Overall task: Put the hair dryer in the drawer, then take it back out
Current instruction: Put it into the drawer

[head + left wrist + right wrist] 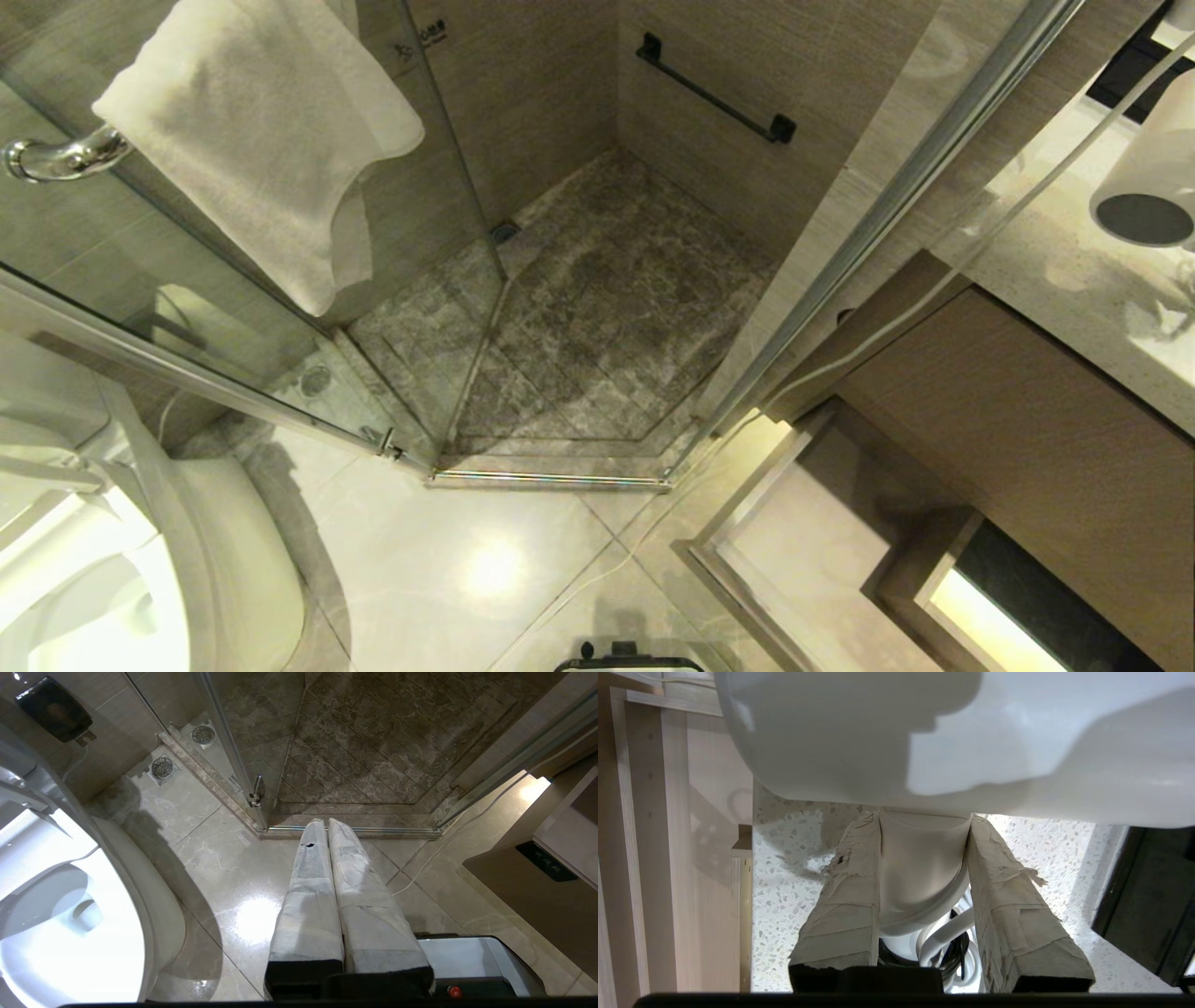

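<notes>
Speckled counter point(794, 868) beneath right gripper point(924, 826) clamped on hair dryer point(924, 742) handle; left gripper point(322, 823) together.

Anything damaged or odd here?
Yes: the tape wrap on the right gripper fingers is frayed and torn at the edges while clamped on the hair dryer handle. The left gripper wrap has a small dark hole. Drawer stands open.

White hair dryer point(924, 742), speckled countertop point(784, 858)

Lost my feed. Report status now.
Right hand shut on hair dryer handle, above the countertop. Left hand shut, parked over floor. Drawer open below, nothing blocking.
</notes>
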### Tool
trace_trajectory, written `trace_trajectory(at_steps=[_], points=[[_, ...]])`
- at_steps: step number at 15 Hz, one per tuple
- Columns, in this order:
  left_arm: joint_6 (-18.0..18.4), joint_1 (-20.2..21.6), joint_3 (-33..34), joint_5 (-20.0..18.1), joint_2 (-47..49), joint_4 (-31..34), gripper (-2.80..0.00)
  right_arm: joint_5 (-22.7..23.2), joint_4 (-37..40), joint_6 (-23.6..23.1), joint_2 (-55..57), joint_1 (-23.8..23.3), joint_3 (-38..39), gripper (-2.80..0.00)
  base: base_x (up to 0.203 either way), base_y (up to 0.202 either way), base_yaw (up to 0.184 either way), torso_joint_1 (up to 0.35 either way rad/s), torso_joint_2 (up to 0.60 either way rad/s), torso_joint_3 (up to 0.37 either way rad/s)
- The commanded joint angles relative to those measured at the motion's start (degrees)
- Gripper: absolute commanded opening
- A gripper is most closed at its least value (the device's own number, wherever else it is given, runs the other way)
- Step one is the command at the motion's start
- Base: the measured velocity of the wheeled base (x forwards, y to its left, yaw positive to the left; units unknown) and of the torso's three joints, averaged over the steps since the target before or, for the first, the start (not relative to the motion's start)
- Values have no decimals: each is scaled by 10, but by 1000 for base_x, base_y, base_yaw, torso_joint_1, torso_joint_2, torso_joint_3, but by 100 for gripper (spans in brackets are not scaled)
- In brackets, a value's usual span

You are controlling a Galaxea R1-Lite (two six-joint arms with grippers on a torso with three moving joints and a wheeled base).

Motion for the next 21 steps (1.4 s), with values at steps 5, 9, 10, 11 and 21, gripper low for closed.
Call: trace_trajectory(at_steps=[5,9,10,11,21], points=[[0,0,0,0,1,0,-280,0,3,-12,24,-2,-7,-280,0,0,0,0,0,0],[0,0,0,-1,1,0,-280,-1,3,-23,29,-2,-7,-280,0,0,0,0,0,0],[-1,0,0,0,1,0,-280,-8,2,-23,29,-2,-7,-280,0,0,0,0,0,0],[0,0,0,0,1,0,-280,-20,2,-24,29,-2,-7,-280,0,0,0,0,0,0],[0,0,0,-1,1,0,-280,-15,14,-24,5,-3,-4,0,0,0,0,0,0,0]])
